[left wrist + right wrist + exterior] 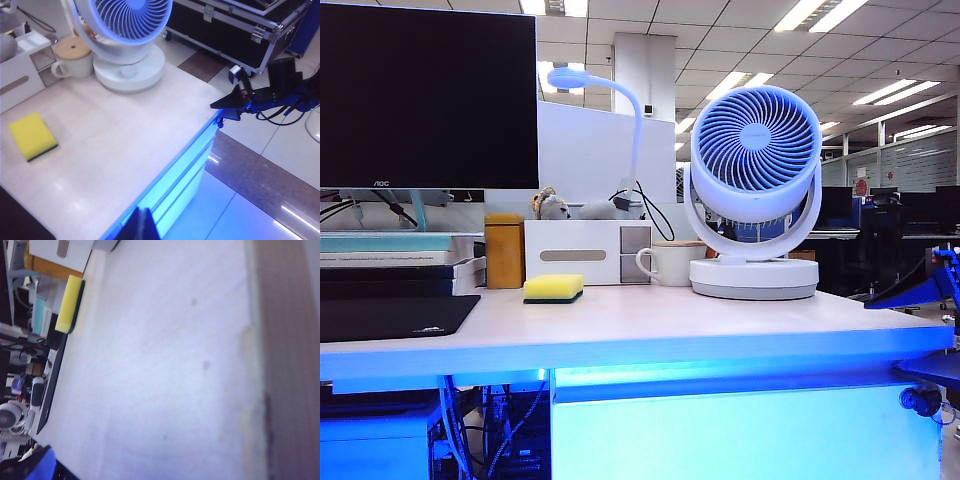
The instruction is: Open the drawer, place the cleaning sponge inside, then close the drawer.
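The right hand (220, 105) is seen open from the left wrist view, black fingers extended level off the tabletop's corner, carried on a blue-and-black arm. The left hand (142, 225) is shut (only dark fingertips are shown), held high, tilted downward.

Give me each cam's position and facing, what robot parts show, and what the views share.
Exterior: low in front of the desk, level with its edge, facing sponge, fan and drawer; blue right arm at the right border.
Left wrist: above the desk, looking down at sponge, fan, mug; closed left gripper at the bottom, open right gripper off the desk corner.
Right wrist: tilted, skimming the desktop toward the sponge; a gripper finger at the bottom left.
Shared: the sponge shows in all three.
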{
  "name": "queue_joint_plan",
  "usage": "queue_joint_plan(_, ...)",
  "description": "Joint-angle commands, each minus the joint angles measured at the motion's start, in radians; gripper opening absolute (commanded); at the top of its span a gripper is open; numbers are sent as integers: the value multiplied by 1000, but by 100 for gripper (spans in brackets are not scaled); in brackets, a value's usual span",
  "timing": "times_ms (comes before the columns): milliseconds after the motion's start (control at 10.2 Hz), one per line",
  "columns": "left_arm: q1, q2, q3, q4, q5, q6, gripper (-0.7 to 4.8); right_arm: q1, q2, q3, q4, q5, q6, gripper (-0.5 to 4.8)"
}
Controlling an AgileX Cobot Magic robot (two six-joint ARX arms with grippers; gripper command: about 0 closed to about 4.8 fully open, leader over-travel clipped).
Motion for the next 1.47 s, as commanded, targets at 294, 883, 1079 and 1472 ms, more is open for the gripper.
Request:
queue_joint_plan(294,0,-2,4,5,3,-1,-5,-2,-13,7,135,-209,50,479)
queue_joint_plan(883,0,-2,4,-8,3,0,-5,-2,-52,-20,132,-216,90,479)
queue_joint_plan(1079,0,-2,5,-8,3,0,-5,-2,-57,-48,130,-219,91,479)
queue_joint_plan(1472,0,-5,5,-8,3,0,-5,-5,-61,-106,130,-211,90,479)
